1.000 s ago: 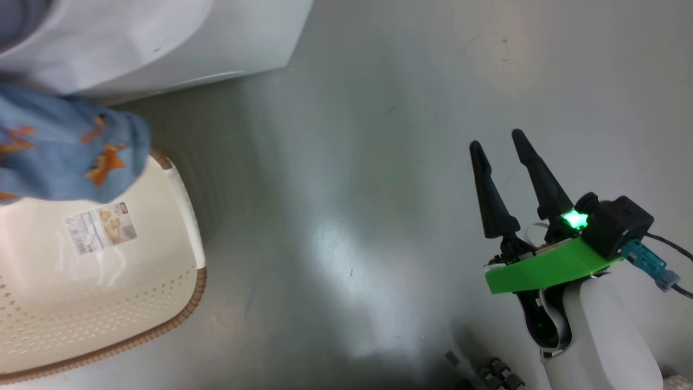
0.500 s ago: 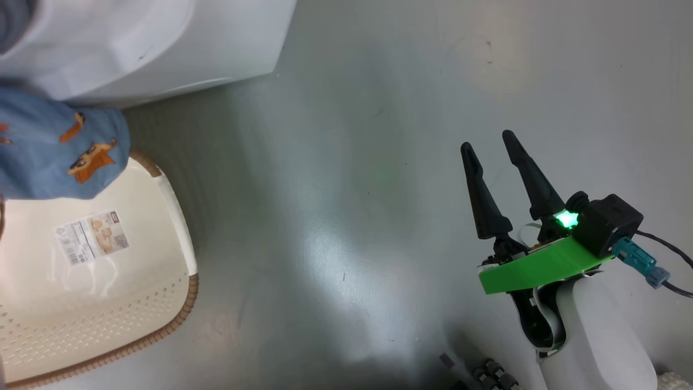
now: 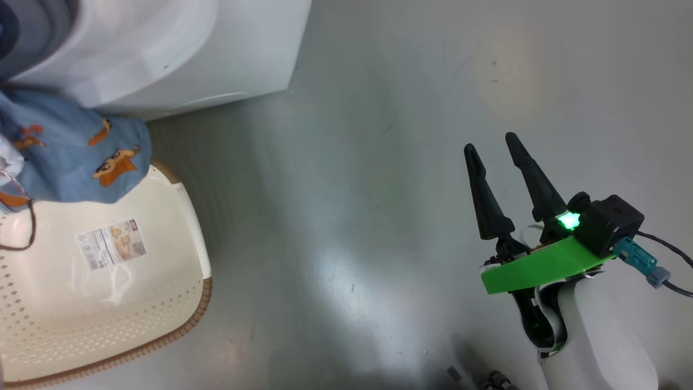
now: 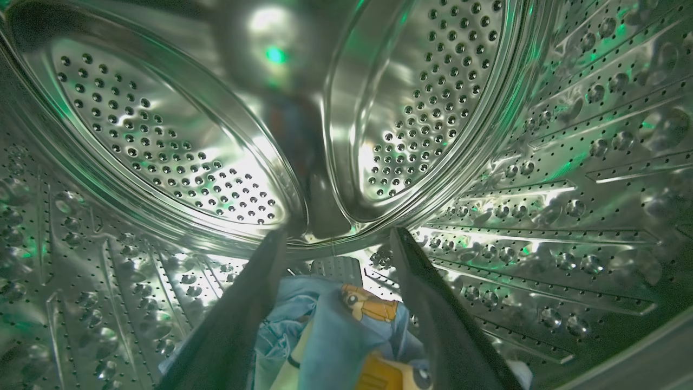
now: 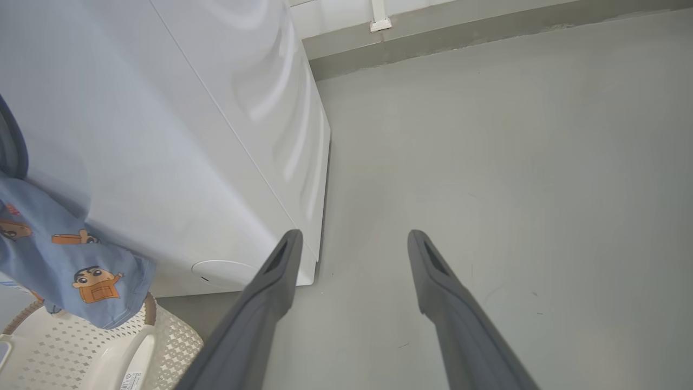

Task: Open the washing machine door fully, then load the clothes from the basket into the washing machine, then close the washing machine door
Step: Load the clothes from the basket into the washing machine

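While the left gripper (image 4: 338,234) reaches deep inside the washing machine (image 3: 162,54), its two fingers stand wide apart in front of the perforated drum (image 4: 162,151). A bunch of the clothes (image 4: 335,330) lies loose between them low down, and the tips pinch nothing. The step in hand therefore looks like loading, with a garment being let go inside the machine.

In the head view, more of the light blue fabric hangs out of the machine's mouth and down its front. Its lower end drapes over the rim of the basket (image 3: 135,303), which stands just in front of the machine. The basket's bottom lies bare around its label (image 3: 112,244), so little or nothing seems left to fetch from it. Whether the hanging cloth and the cloth in the drum are one garment cannot be told.

The right gripper (image 3: 490,142), fingers spread and empty, hovers over the floor (image 3: 352,189) well to the right of the machine's front corner.

The next move probably calls for drawing the left gripper out of the machine without dragging fabric along. The hanging part then needs gathering and pushing fully inside, or the door would likely close on it.
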`<state>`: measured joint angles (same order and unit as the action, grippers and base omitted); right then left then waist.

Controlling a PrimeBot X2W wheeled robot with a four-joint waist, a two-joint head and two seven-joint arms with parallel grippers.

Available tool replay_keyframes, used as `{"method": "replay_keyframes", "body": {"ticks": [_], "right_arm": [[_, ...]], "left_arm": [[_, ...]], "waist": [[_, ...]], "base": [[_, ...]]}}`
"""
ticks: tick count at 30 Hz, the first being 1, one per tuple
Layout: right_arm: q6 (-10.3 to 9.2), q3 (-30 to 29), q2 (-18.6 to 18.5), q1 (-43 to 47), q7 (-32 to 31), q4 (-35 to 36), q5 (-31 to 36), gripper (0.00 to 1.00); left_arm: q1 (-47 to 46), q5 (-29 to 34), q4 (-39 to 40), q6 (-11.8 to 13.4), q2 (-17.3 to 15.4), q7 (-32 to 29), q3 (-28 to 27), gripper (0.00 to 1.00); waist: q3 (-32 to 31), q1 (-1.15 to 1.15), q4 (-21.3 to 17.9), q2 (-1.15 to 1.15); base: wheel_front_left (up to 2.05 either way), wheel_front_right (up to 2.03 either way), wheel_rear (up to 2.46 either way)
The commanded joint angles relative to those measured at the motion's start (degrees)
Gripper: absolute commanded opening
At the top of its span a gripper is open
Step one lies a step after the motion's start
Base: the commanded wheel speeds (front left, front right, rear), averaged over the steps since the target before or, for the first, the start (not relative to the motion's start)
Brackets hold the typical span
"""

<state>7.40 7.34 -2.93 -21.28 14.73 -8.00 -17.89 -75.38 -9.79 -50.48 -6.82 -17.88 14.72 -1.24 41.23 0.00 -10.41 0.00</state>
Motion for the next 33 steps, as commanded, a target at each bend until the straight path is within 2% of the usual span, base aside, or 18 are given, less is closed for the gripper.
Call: {"method": "replay_keyframes", "body": {"ticks": [1, 13, 33], "right_arm": [[0.09, 1.05, 0.05, 1.49, 0.27, 0.9, -0.34, 1.0], [0.09, 0.37, 0.05, 1.66, 0.27, 0.4, -0.12, 1.0], [0.09, -0.58, 0.05, 2.69, 0.27, -1.04, 0.77, 1.0]], "left_arm": [[0.34, -0.42, 1.27, -0.17, -2.47, 0.26, -0.42, 1.0], [6.76, -1.68, 5.8, -0.35, -0.86, 0.27, -1.03, 1.0], [29.18, -1.95, 26.38, -0.53, 3.78, 0.28, -5.04, 1.0]], "waist": [[-0.88, 0.0, 0.37, 0.0], [-4.04, 0.0, 1.77, 0.0], [-10.19, 0.0, 4.52, 0.0]], "base": [[0.0, 0.0, 0.0], [0.0, 0.0, 0.0], [0.0, 0.0, 0.0]]}}
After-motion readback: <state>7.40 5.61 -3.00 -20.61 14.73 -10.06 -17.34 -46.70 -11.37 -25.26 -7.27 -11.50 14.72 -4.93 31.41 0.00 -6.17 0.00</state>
